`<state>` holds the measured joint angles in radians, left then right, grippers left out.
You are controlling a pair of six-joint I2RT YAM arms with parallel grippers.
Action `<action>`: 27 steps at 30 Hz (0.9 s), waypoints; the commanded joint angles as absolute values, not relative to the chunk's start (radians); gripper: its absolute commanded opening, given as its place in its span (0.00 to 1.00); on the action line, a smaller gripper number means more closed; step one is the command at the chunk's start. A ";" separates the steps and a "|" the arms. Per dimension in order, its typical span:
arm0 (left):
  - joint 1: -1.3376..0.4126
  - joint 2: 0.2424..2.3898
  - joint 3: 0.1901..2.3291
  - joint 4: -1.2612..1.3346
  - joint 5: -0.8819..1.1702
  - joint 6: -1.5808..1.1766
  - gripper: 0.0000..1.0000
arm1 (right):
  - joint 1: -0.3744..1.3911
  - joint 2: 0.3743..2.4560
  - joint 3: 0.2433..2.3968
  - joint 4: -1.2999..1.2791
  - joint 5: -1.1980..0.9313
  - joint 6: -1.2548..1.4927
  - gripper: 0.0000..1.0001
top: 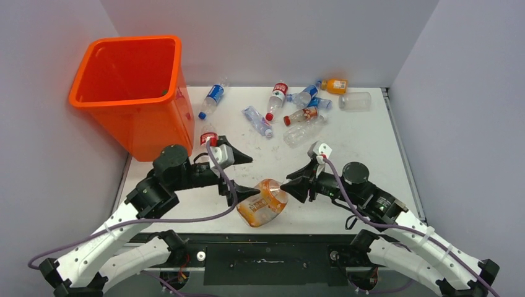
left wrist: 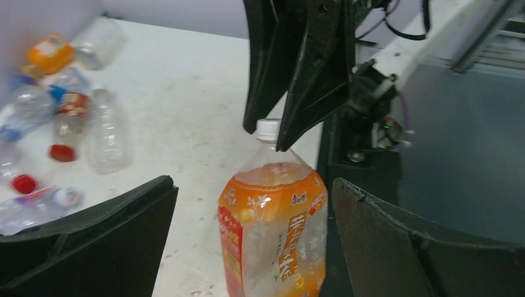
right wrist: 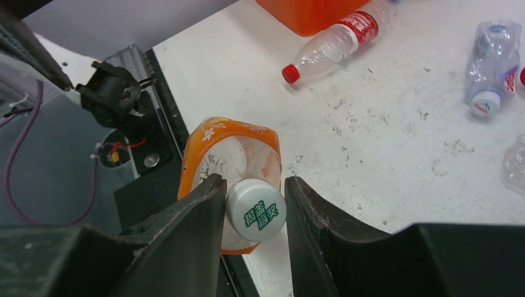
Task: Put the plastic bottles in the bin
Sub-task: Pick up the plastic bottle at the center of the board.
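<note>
The right gripper (right wrist: 254, 185) pinches the white cap (right wrist: 255, 210) of a large orange-labelled bottle (top: 262, 203) near the front table (top: 371, 142) edge. The left gripper (top: 242, 174) gapes wide around it, untouching. Some ten small bottles (top: 297, 108) lie scattered beyond. The orange bin (top: 155, 124) stands far left, and most of the work seems to remain.
</note>
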<state>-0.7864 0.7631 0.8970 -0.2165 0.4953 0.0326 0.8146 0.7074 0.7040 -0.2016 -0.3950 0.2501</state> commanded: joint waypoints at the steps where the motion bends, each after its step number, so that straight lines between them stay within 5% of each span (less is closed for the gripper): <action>1: -0.788 0.881 1.047 -0.355 0.848 -0.084 0.96 | 0.833 0.667 0.784 -0.212 -0.519 0.163 0.05; 14: -0.785 0.972 1.013 -0.246 1.047 -0.251 0.96 | 0.839 0.639 0.825 -0.131 -0.636 0.157 0.05; 27: -0.771 0.898 0.900 -0.055 0.858 -0.318 0.96 | 0.840 0.674 0.882 -0.095 -0.707 0.163 0.05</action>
<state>-0.7818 0.9543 0.9264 -0.2188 0.9192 -0.2672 0.8330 0.6708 0.8360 -0.1848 -0.6708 0.1677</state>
